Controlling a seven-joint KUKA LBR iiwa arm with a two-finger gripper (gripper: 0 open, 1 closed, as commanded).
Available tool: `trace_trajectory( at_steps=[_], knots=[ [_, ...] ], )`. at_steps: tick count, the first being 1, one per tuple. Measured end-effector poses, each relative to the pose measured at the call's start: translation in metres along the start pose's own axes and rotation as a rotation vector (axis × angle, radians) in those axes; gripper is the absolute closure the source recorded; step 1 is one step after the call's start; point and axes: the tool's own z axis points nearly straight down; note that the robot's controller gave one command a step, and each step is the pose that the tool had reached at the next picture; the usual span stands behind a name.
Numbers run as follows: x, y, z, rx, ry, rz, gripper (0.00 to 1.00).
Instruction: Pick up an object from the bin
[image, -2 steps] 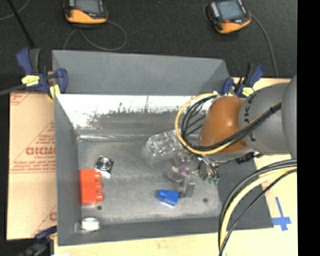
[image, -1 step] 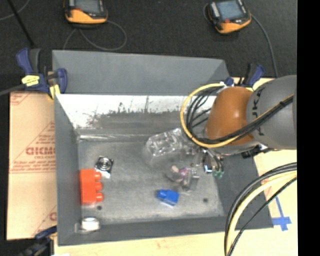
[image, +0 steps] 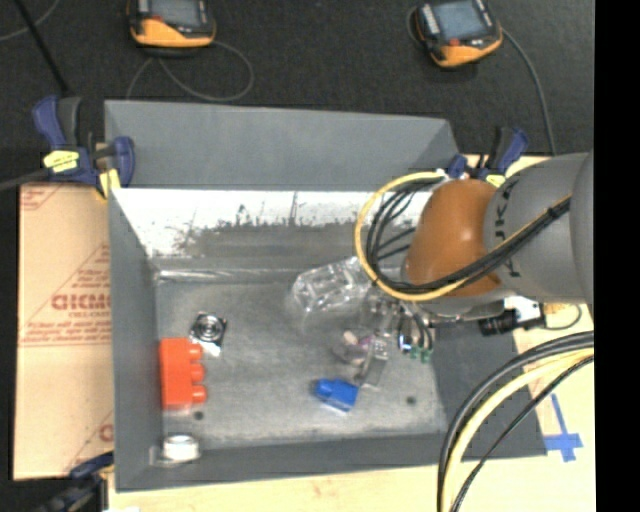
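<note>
A small blue block (image: 335, 393) is seen just down-left of the gripper (image: 372, 358) — whose spread cannot be told.

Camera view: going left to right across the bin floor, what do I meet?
Orange block → metal ring → blue piece → gripper. The white cap and clear plastic piece overlap others sideways, so they are left out.

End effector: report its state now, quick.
End effector: cannot be told whether open or closed. It hangs low in the bin, between a clear plastic piece and a small blue block.
</note>
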Motion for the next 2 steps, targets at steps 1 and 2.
trace_trajectory(
  at_steps=[1,2],
  knots=[
    [0.0020,-0.0055,0.0304,0.001,0.001,0.127,0.00],
    [0.0010,-0.0065,0.0299,0.002,-0.001,0.124,0.00]
  ],
)
